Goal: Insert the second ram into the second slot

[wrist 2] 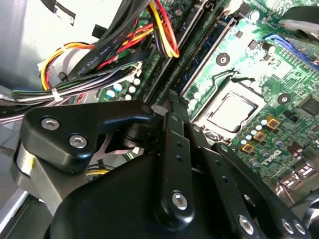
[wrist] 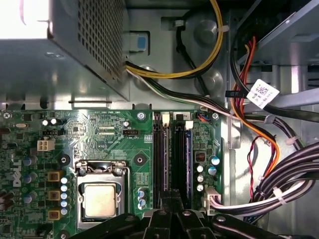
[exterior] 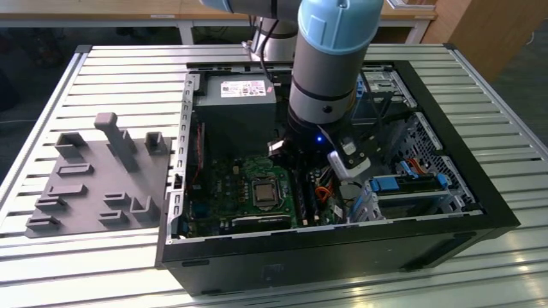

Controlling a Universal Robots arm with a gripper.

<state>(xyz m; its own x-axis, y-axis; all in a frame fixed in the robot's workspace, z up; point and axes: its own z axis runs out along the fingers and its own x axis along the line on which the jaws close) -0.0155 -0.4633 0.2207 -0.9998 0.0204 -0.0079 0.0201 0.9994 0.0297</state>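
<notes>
Black tool (wrist: 172, 209) low inside open computer case (exterior: 479, 192), fingers closed, tips over the motherboard's (wrist: 99, 139) slots (wrist: 167, 154), dark-blue second ram (wrist: 188, 159) seated upright in the slot nearest the cable bundle (wrist: 279, 184), processor socket (wrist: 99, 196) beside, cables crowding one side.

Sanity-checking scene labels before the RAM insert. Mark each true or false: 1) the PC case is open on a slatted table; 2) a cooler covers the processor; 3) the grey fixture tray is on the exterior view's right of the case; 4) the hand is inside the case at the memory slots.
1) True: the case lies open on the slatted table.
2) False: the processor is bare.
3) False: the fixture tray lies on the exterior view's left.
4) True: the hand is at the memory slots.
</notes>
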